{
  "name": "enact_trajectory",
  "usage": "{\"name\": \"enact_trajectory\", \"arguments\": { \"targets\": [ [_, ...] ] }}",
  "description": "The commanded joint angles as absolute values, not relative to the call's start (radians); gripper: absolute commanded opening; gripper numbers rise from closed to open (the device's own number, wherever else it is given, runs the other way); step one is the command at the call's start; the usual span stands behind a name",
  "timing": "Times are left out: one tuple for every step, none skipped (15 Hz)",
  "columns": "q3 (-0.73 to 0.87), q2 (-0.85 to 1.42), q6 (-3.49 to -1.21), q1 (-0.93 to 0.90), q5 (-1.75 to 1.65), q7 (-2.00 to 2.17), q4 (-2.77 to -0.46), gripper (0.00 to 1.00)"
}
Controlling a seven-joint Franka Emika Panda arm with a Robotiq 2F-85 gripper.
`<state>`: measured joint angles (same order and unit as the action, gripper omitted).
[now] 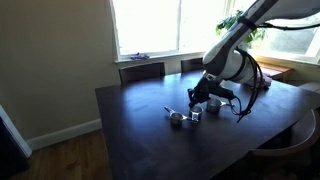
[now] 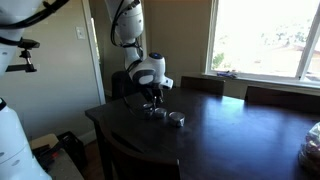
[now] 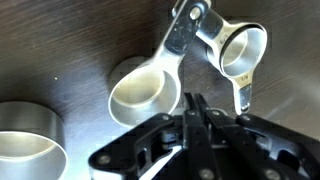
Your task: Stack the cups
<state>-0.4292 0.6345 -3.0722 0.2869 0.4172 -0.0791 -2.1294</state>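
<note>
Closed gripper (image 3: 195, 103) just beside silver cups (image 3: 140, 93) on dark table (image 3: 60, 40)

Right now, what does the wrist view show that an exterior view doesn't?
Only the wrist view: the small marks on a cup's handle, and the shut fingers up close. Only an exterior view: the whole arm, the window and chairs. Both: the shiny cups on the dark table.

A home dining room: dark wooden table (image 1: 140, 125), chairs (image 1: 142, 70), bright windows (image 1: 150, 25).
</note>
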Motion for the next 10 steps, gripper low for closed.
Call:
{"name": "enact_trajectory", "arguments": {
  "targets": [
    [-0.387,0.622,-3.071,0.262,0.384,-0.034,-2.141,0.36],
    [-0.363,0.621,-3.050,0.244,0.377,-0.019,-2.134,0.42],
    [-0.346,0.624,-3.045,0.230,0.371,-0.008,-2.129,0.47],
    [-0.328,0.630,-3.038,0.215,0.365,0.003,-2.122,0.55],
    [-0.309,0.639,-3.031,0.196,0.359,0.014,-2.109,0.60],
    [-0.294,0.648,-3.023,0.179,0.353,0.024,-2.097,0.67],
    [-0.280,0.662,-3.009,0.161,0.345,0.032,-2.078,0.73],
    [-0.274,0.671,-2.997,0.151,0.339,0.034,-2.065,0.81],
    [-0.269,0.682,-2.990,0.139,0.335,0.035,-2.050,0.86],
    [-0.263,0.692,-2.987,0.127,0.332,0.037,-2.037,0.92]
  ]
}}
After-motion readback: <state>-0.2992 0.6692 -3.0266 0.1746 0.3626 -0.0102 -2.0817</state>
